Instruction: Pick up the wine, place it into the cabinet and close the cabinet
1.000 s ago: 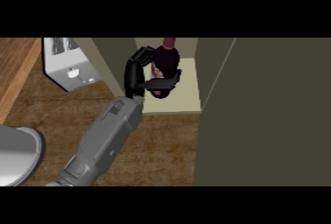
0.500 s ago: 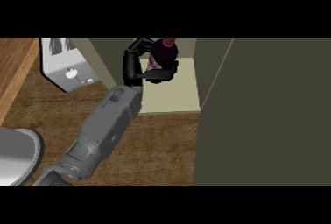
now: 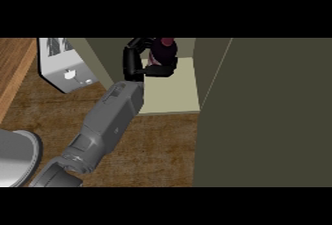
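The wine bottle [image 3: 164, 52], dark maroon, is inside the open cabinet, over its pale shelf [image 3: 172, 94] near the back. My left hand [image 3: 135, 59] is shut on it from the left, fingers round the far side and thumb across the near side. The hand hides much of the bottle. My grey left forearm [image 3: 110, 118] reaches up from the lower left into the cabinet's opening. The cabinet's dark olive door [image 3: 266, 114] stands open and fills the right side of the view. My right hand does not show.
A silver toaster [image 3: 65, 66] stands on the wooden counter [image 3: 156, 145] just left of the cabinet. A grey round object [image 3: 13, 158] lies at the lower left edge. The cabinet's left wall [image 3: 103, 57] is close beside my wrist.
My left hand has carried the wine bottle farther back into the cabinet, and the forearm has stretched out after it.
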